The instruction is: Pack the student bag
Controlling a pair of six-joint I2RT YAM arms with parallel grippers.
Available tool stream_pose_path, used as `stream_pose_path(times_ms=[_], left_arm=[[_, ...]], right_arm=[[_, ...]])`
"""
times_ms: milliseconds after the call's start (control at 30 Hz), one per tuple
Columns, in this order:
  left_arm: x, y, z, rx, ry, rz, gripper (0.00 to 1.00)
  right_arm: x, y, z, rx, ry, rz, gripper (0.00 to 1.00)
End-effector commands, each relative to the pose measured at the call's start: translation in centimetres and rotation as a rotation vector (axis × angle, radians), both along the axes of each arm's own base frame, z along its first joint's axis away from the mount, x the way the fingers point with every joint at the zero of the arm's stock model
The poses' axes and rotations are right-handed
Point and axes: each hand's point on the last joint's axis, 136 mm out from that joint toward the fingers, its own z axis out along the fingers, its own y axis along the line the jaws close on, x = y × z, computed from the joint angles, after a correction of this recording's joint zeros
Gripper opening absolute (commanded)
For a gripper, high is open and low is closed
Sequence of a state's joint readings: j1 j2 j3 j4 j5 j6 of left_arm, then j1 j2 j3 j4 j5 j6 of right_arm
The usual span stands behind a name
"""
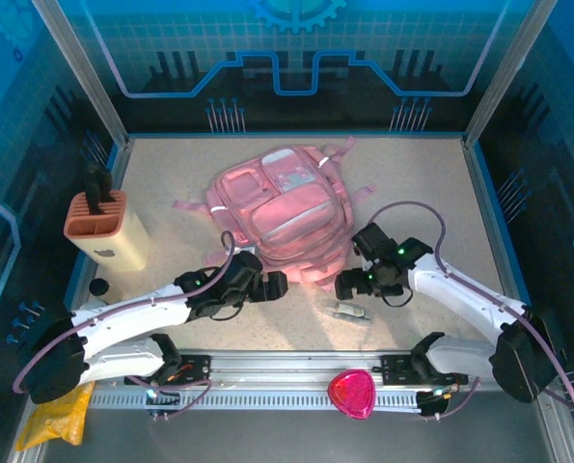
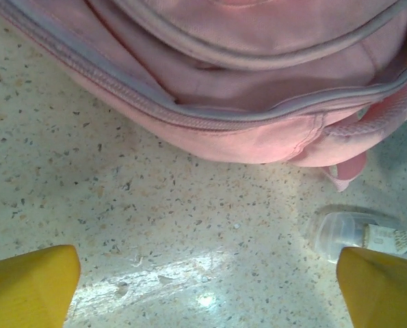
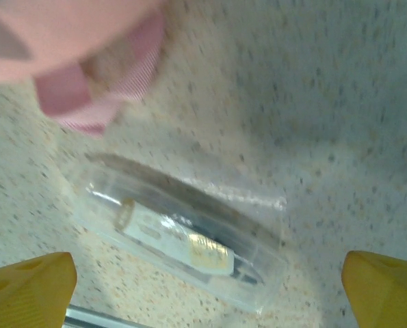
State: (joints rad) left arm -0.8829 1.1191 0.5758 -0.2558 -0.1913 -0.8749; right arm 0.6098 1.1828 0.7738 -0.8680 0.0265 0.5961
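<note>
Pink student bag (image 1: 282,212) lies flat on the desk (image 1: 431,193). The right gripper (image 1: 348,285), jaws apart, hovers over a clear case (image 3: 182,239), probably to grab it. The left gripper (image 1: 270,285), also apart, sits by the bag's near edge.

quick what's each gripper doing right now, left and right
left gripper: open, holding nothing
right gripper: open, holding nothing, clear case below it
</note>
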Motion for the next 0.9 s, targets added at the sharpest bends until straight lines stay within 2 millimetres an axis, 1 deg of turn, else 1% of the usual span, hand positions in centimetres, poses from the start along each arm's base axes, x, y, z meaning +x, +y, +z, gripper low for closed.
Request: stream_pose_path(times_ms=[0, 67, 200, 267, 367, 400, 500, 600, 733, 800, 867], left_arm=[[0.4, -0.1, 0.5, -0.037, -0.028, 0.052, 0.99], [0.3, 0.3, 0.1, -0.026, -0.021, 0.064, 0.99], [0.1, 1.0, -0.5, -0.021, -0.011, 0.099, 0.99], [0.1, 1.2, -0.5, -0.027, -0.011, 0.114, 0.99], [0.1, 1.6, -0.5, -0.024, -0.014, 0.133, 0.99], [0.1, 1.9, -0.5, -0.013, -0.018, 0.14, 0.99], [0.1, 3.7, -0.5, 0.049, -0.025, 0.188, 0.99], [0.0, 4.8, -0.3, 0.077, -0.035, 0.214, 0.99], [-0.3, 6.6, -0.2, 0.091, -0.035, 0.27, 0.99], [-0.4, 7.0, 0.1, 0.071, -0.045, 0.283, 0.99], [-0.5, 7.2, 0.2, 0.051, -0.05, 0.287, 0.99]], right_arm=[[-2.6, -0.8, -1.4, -0.029, 0.084, -0.048, 1.0], [-3.3, -0.7, -2.1, -0.013, 0.097, -0.055, 1.0], [-4.6, 0.8, -3.5, 0.084, 0.145, -0.047, 1.0], [-5.1, 1.5, -3.9, 0.109, 0.169, -0.036, 1.0], [-5.3, 2.6, -4.0, 0.144, 0.164, -0.009, 0.99], [-5.3, 2.9, -3.9, 0.158, 0.156, 0.002, 0.97], [-5.2, 4.5, -3.5, 0.204, 0.132, 0.044, 0.9], [-5.3, 6.7, -2.9, 0.26, 0.109, 0.085, 0.86], [-6.1, 10.6, -1.9, 0.322, 0.089, 0.189, 0.85], [-6.4, 11.7, -1.4, 0.32, 0.072, 0.242, 0.85], [-6.6, 11.8, -1.2, 0.298, 0.056, 0.283, 0.87]])
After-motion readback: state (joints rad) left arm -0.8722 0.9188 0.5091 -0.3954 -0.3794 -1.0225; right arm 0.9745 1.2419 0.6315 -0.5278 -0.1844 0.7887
